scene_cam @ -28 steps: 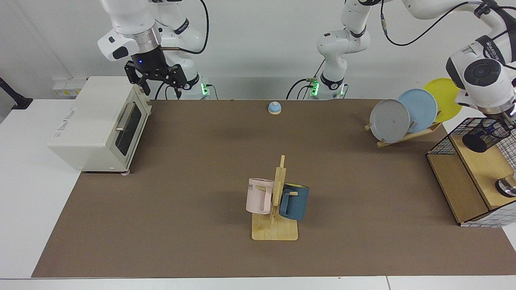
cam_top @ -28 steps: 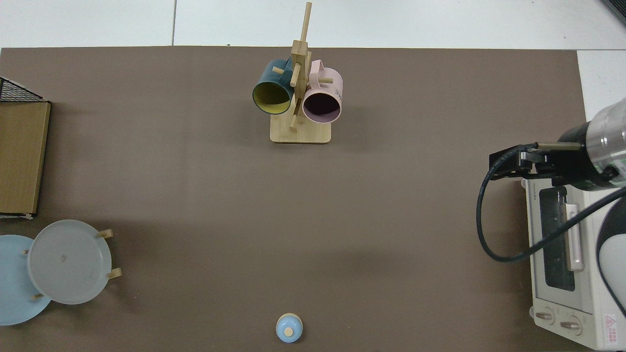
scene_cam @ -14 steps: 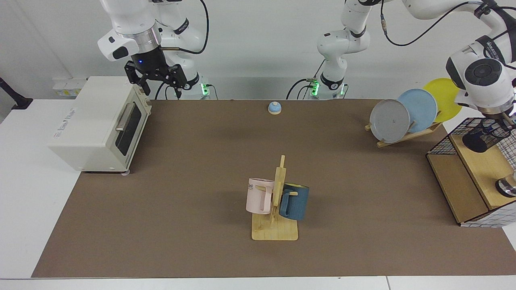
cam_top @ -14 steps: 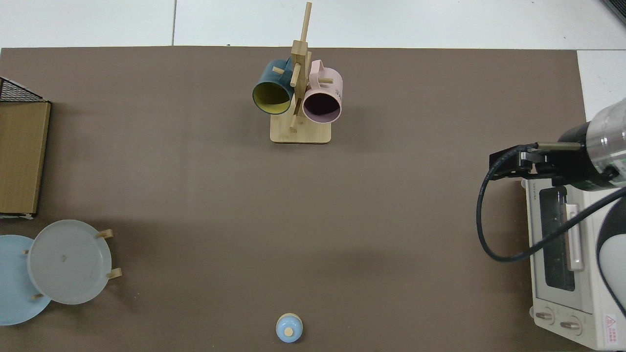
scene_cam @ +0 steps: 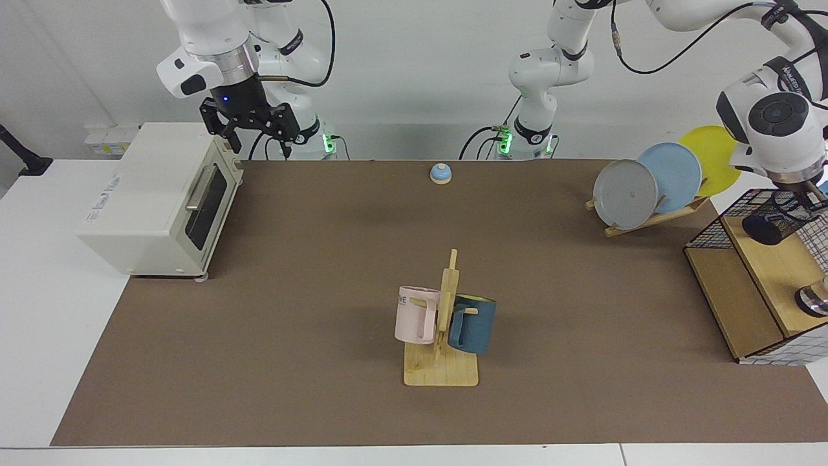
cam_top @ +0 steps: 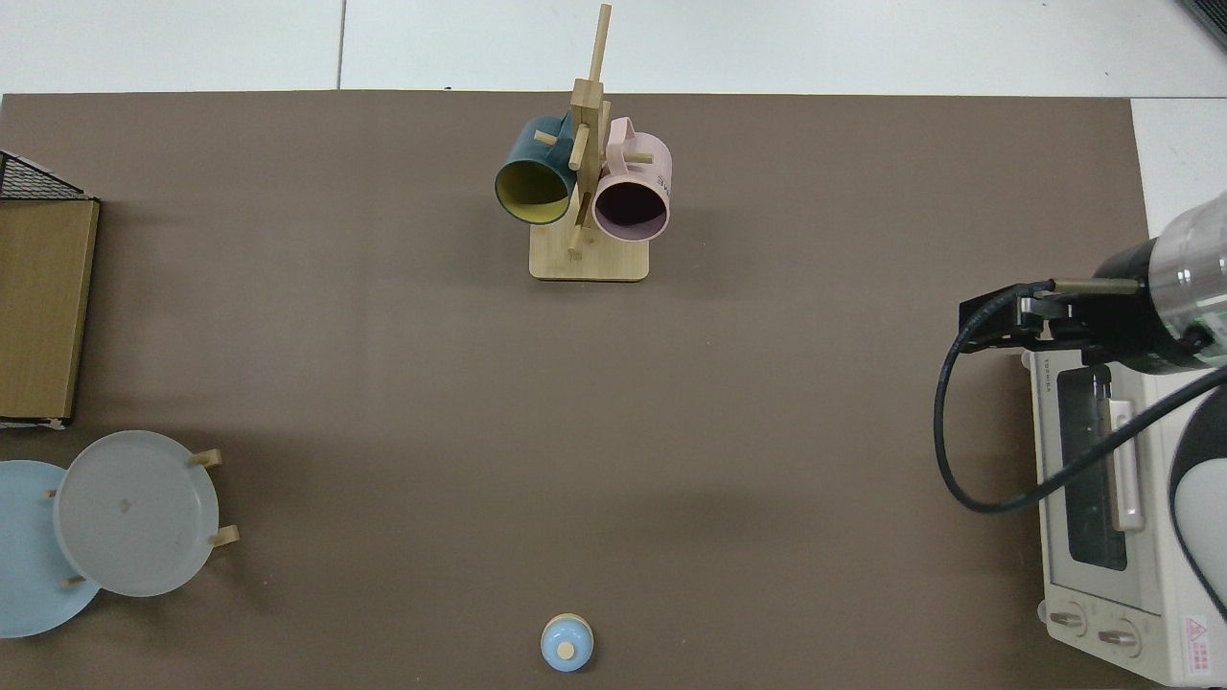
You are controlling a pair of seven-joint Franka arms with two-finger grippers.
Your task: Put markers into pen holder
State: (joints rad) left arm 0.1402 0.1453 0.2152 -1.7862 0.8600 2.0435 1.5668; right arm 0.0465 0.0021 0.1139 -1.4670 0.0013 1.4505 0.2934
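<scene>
Counting from across the table, we are seeing one pen holder tilted above the wooden shelf, carried at the left gripper; its fingers are hidden, so we cannot tell their state. Our right gripper is waiting above the one toaster oven, fingers spread.

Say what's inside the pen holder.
Nothing clear: the pen holder, tilted under the left gripper, hides its inside behind mesh. No marker shows. Right gripper waits by the toaster.

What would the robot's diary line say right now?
left claw: at tilted pen holder | right claw: waiting, open, above toaster oven | marker: not visible
</scene>
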